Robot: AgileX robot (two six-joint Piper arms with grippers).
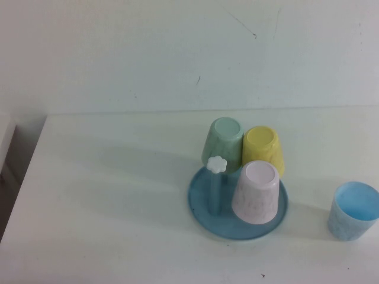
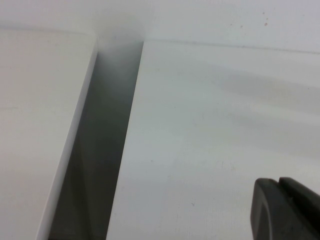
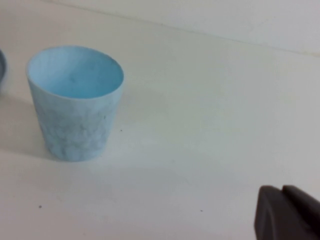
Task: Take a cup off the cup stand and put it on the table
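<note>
The pale pink speckled cup (image 1: 256, 193) sits upside down on the round blue cup stand (image 1: 201, 204), at the stand's front right. Behind it a mint-green tumbler (image 1: 224, 143) and a yellow tumbler (image 1: 263, 149) also sit upturned on pegs. One bare peg with a white flower knob (image 1: 217, 165) stands at the front left. Neither arm shows in the high view. My left gripper (image 2: 278, 183) is shut with nothing in it, over the white table (image 1: 106, 195) near its left edge. My right gripper (image 3: 281, 191) is shut and holds nothing, over the table some way from a light blue tumbler (image 3: 75, 102).
The light blue tumbler (image 1: 353, 210) stands upright on the table to the right of the stand. A dark gap (image 2: 97, 150) separates the table's left edge from a neighbouring white surface (image 2: 35, 125). A white wall rises behind the table.
</note>
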